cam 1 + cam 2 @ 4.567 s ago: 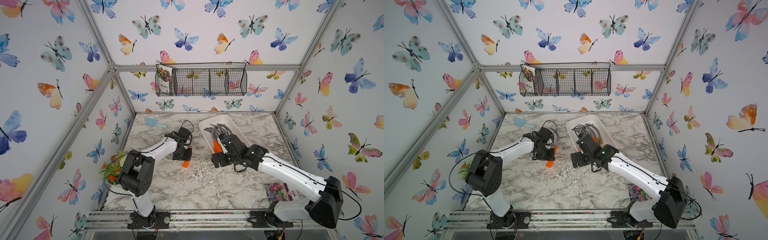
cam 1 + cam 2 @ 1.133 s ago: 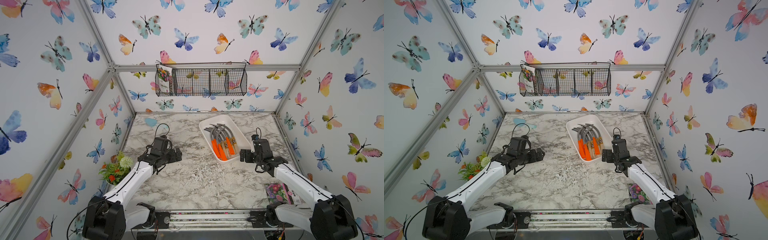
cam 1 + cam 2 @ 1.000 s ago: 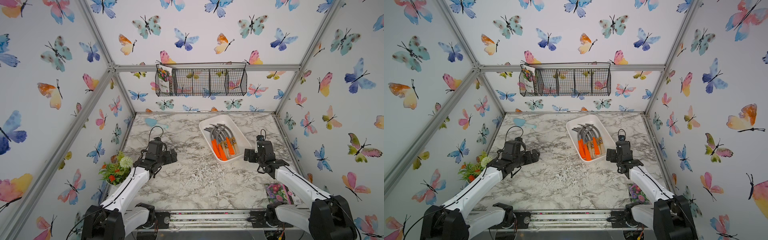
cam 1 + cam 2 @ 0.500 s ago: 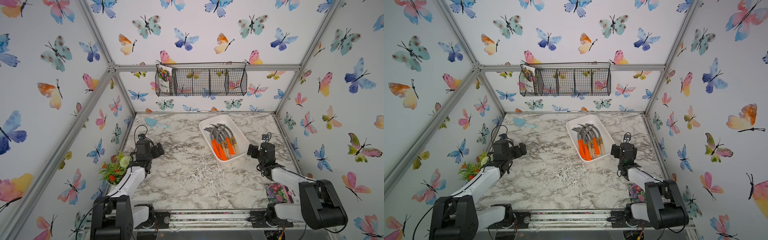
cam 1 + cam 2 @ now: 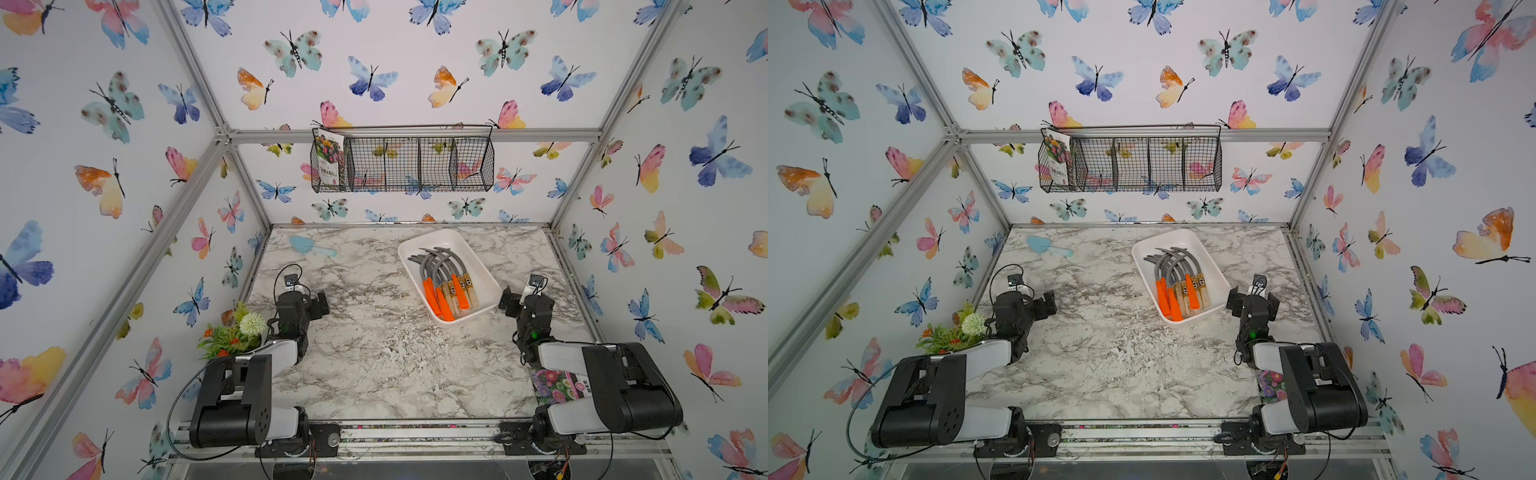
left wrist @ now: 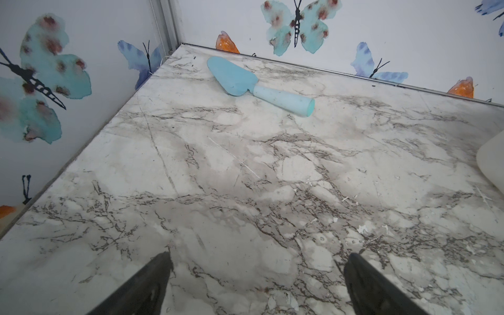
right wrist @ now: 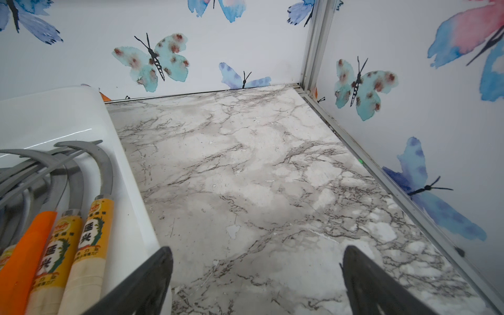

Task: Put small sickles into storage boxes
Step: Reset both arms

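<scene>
Seen: small sickles (image 5: 444, 286) lay bundled inside white tray (image 5: 441, 242), grey blades toward back wall. Orange-handled one, earlier at left gripper (image 6: 257, 255) left of tray, now lay among them. That left gripper had pulled back well left of tray, jaws spread wide, holding nothing. Meanwhile right gripper (image 7: 256, 248) had retreated just right of tray's near corner, equally wide, empty. Far left of tray, light blue trowel (image 5: 309, 246) unmoved.

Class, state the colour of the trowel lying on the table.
Light blue trowel, clearest in the left wrist view.

glossy plastic tray (image 7: 54, 117), matt marbled tabletop (image 7: 245, 177)
</scene>
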Tool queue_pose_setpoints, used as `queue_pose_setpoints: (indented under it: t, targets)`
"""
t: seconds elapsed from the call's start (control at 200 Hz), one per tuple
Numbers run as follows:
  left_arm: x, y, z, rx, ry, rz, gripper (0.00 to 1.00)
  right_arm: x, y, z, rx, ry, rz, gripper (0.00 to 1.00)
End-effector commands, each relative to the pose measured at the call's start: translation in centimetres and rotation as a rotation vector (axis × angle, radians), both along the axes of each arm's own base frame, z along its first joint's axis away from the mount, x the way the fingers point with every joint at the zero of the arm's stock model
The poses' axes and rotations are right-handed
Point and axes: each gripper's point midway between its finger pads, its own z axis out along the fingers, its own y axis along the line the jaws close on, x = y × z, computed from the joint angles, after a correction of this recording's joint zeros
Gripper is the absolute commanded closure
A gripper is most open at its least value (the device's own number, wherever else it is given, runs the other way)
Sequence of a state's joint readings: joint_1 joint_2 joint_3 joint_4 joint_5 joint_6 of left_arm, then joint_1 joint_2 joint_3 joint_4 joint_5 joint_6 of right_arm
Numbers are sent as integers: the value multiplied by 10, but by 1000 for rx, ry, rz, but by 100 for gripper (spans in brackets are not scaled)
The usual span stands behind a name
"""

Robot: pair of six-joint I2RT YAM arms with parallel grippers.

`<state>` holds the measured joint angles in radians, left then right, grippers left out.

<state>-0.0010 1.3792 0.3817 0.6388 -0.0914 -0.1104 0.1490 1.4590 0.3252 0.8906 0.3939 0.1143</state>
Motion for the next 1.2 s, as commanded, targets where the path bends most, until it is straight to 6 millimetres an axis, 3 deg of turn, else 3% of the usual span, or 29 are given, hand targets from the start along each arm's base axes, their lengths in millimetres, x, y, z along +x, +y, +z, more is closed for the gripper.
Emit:
queue_pose_setpoints:
  t: [0.0,0.105,0.24,0.295,0.4,0.501,0.661,1.196]
  targets:
    - [2,5,26,39,-171,3,2,3,-6,10,-15,-81,-26,1]
    - [5,0,22,46,-138,-27,2,12,5,6,-41,-72,48,1]
    - [3,-5,23,68,-153,-44,2,-1,14,1,-26,-88,109,2]
    - [-4,-7,26,75,-193,-48,2,-9,17,13,-48,-187,142,2]
    - [-29,-10,39,131,-367,-10,2,-2,15,3,-31,-107,119,1]
    - [-15,-10,21,130,-218,-8,2,-1,15,5,-41,-128,118,2]
    - [-17,-10,28,111,-279,-27,2,0,14,3,-39,-114,116,2]
    - [-12,-14,23,115,-227,-52,2,0,14,3,-41,-114,116,2]
